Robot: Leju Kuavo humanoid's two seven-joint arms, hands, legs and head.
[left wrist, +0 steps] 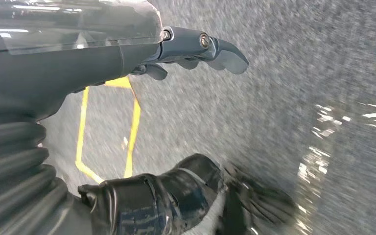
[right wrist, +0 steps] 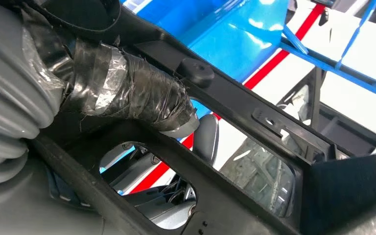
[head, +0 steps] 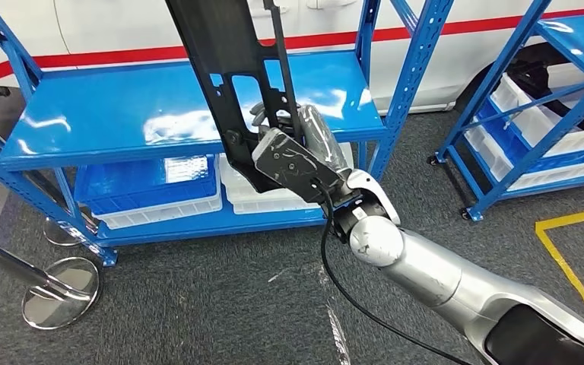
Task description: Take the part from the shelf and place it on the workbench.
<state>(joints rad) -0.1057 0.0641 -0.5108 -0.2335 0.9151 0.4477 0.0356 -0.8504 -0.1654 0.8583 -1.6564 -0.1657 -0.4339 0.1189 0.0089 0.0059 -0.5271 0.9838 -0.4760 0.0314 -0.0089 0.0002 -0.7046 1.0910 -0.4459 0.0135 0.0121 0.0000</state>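
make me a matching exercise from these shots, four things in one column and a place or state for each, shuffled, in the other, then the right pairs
Things:
1. black part
2. white bins
3. yellow floor tape
4. left hand

Places or states:
A. on the grey floor, right of the robot's right arm
B. held in the right hand, standing tall in front of the blue shelf
C. holding nothing, over the grey floor
D. on the lower level of the blue shelf

Pairs: 1-B, 2-D, 3-A, 4-C
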